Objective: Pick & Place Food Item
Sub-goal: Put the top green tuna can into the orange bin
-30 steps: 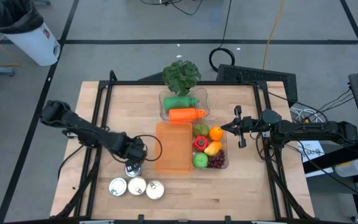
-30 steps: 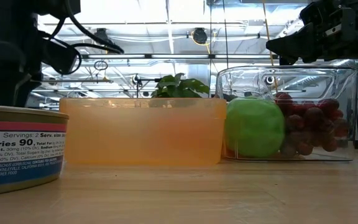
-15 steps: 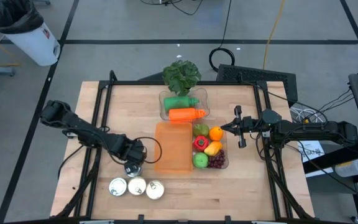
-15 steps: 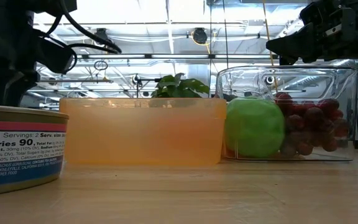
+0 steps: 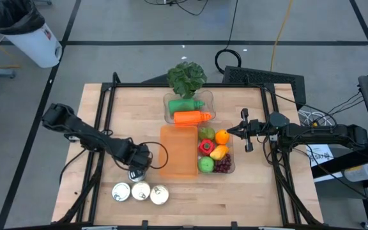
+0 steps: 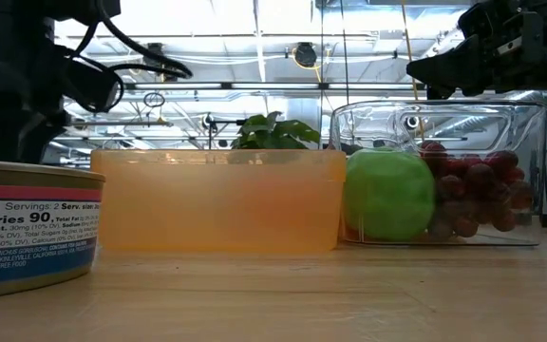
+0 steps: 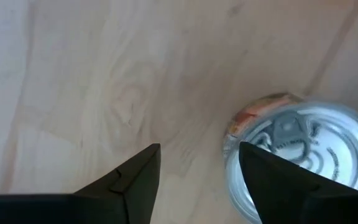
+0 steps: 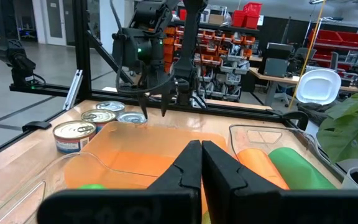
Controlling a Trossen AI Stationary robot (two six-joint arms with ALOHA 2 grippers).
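Four silver-topped cans stand on the wooden table's near left. One can stands alone beside the orange tub, and three cans form a row nearer the front edge. My left gripper points down over the lone can and is open. Bare wood shows between its fingers, and one finger overlaps the can's rim. My right gripper waits shut and level by the fruit bin's right side. My left gripper comes from above, pointing down, with one finger over the can's rim on the side away from the row of three cans. I cannot tell whether that finger touches the can. The can stands upright on the table.
A clear bin beside the orange tub holds an apple, grapes, an orange and other fruit. Behind it, a second clear bin holds a green bottle and an orange one. A leafy plant stands at the far edge. Bare wood lies at the left.
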